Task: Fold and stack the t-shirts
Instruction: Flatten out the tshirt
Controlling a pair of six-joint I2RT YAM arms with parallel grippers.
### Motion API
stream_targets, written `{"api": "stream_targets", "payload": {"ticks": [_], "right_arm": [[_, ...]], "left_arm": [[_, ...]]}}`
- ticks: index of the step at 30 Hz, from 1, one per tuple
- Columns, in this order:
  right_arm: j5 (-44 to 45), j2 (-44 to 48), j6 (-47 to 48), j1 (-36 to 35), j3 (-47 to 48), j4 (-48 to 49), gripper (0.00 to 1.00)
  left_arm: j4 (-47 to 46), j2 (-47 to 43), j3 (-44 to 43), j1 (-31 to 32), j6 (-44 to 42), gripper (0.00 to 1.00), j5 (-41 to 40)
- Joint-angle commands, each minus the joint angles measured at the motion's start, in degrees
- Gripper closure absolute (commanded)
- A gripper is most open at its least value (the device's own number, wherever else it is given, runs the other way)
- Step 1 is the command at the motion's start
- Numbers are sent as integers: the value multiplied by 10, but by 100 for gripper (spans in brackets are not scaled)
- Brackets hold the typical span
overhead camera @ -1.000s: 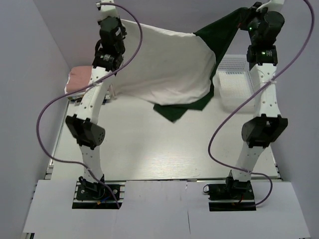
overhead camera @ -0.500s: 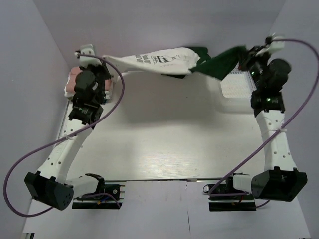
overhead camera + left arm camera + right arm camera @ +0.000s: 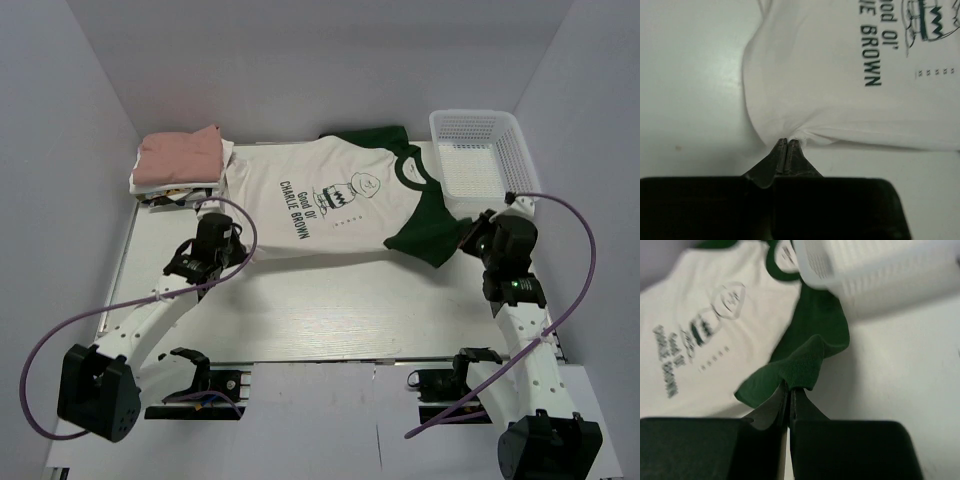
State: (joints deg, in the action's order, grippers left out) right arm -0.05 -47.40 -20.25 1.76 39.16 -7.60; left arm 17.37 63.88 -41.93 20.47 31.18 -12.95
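A cream-white t-shirt (image 3: 330, 200) with dark green sleeves and a "Charlie Brown" print lies spread face up across the back of the table. My left gripper (image 3: 232, 243) is shut on the shirt's lower hem corner (image 3: 790, 135). The right gripper (image 3: 468, 240) is shut on the cuff of the green sleeve (image 3: 805, 367). Folded dusty pink and white t-shirts (image 3: 178, 160) are stacked at the back left.
A white plastic mesh basket (image 3: 478, 150) stands at the back right, close to the green sleeve and my right arm. Grey walls close in the table on three sides. Purple cables loop beside both arms.
Both arms have come down and toward the near side, pulling the shirt from hanging in the air to lying print up, partly on the table. Both grips stayed shut.
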Motion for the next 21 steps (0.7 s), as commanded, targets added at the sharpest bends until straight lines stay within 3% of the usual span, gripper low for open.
{"api": "stream_targets", "payload": {"ticks": [1, 5, 11, 14, 21], "right_arm": [[47, 25, -41, 1, -48, -85, 100], [65, 58, -51, 1, -75, -185, 100], [105, 147, -79, 1, -45, -332, 100], [89, 173, -107, 2, -23, -380, 100], [53, 180, -117, 1, -15, -426, 100]], "left_arm": [[57, -67, 35, 0, 96, 100, -2], [135, -88, 42, 0, 149, 100, 11], [356, -137, 12, 0, 273, 100, -102], [421, -165, -1, 0, 332, 100, -131], [463, -166, -1, 0, 369, 100, -143]]}}
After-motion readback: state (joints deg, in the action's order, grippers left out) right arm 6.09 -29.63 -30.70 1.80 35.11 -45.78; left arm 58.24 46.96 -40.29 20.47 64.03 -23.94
